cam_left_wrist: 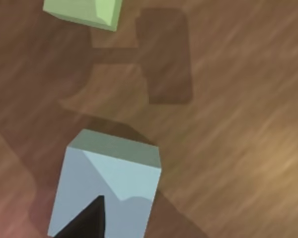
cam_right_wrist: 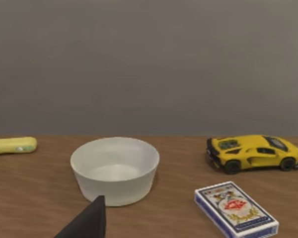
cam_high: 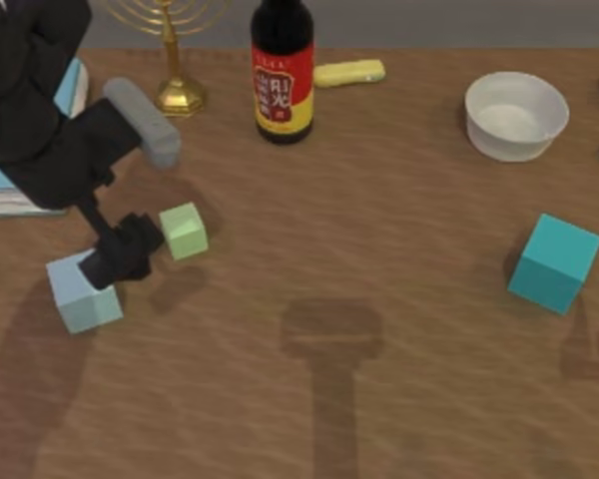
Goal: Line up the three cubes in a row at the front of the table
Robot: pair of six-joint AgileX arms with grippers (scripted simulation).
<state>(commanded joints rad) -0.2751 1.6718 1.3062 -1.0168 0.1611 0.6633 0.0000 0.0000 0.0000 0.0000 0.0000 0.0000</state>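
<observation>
Left tool [cam_high: 115, 261] over pale sky-blue cube [cam_high: 80, 296], grip state unclear, light green cube [cam_high: 184, 231] just beside.

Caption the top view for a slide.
Left gripper over the pale sky-blue cube, light green cube beside it, teal cube far right.

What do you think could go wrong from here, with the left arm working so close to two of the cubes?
The left end effector sits over the pale blue cube, with the light green cube just beside it; a misaligned approach could nudge the green one. The teal cube lies far on the table's right, so the row may take several long carries.
</observation>
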